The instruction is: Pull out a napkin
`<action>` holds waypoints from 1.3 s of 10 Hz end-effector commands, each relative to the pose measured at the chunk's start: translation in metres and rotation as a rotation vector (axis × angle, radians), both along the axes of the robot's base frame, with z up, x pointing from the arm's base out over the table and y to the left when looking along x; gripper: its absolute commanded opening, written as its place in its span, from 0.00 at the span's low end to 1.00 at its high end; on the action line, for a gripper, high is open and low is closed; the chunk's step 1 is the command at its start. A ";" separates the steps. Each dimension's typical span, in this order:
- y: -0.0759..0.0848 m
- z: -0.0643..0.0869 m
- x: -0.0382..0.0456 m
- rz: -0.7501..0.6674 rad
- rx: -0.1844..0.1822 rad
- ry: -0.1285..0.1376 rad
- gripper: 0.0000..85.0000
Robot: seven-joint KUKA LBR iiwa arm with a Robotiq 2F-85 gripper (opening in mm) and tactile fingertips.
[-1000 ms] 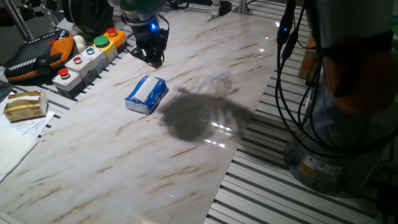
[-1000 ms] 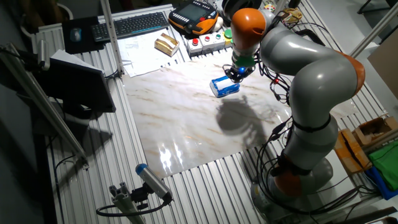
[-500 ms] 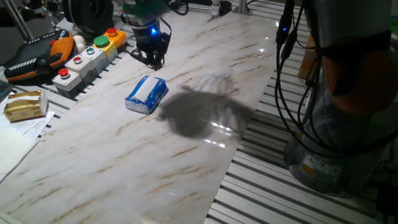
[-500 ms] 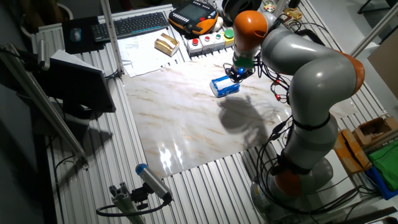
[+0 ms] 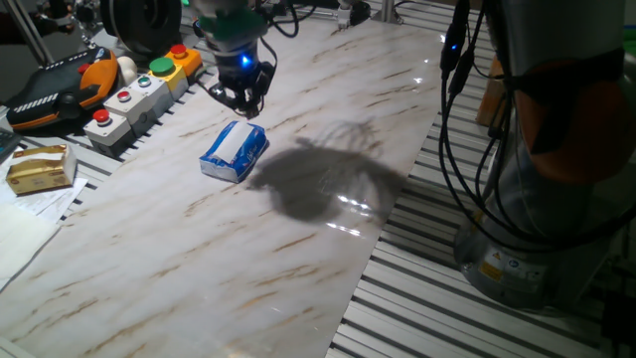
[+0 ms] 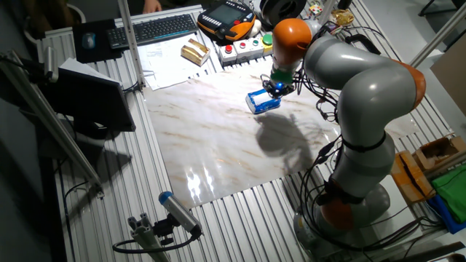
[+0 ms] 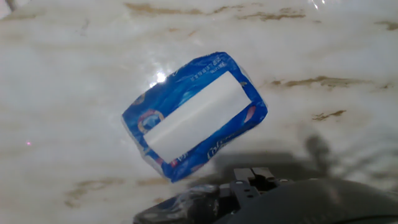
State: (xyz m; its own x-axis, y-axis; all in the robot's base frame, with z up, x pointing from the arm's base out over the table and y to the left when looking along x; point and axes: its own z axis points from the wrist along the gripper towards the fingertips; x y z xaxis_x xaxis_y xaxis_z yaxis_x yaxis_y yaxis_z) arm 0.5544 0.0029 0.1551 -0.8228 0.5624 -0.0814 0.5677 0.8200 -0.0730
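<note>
Marbled tabletop is seen w/ a button box at its edge. Gripper is held just above the far end of the tissue pack; jaw state can't be told. No napkin is drawn out; pack's white strip is flat.

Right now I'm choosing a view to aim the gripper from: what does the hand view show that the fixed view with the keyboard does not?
Only the hand view shows the white strip along the top of the blue tissue pack and its printed wrapper up close.

Only the fixed view shows the gripper above the pack's edge, the whole arm, the button box and the keyboard.

Both show the pack lying flat on the marble tabletop.
</note>
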 end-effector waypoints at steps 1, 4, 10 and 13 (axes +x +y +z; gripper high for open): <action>0.000 -0.001 0.0038 -0.085 -0.017 0.000 0.01; -0.001 -0.004 0.0104 -0.130 0.010 -0.013 0.01; 0.000 -0.004 0.0107 -0.225 0.093 0.007 0.01; 0.000 -0.004 0.0107 -0.361 0.106 -0.023 0.01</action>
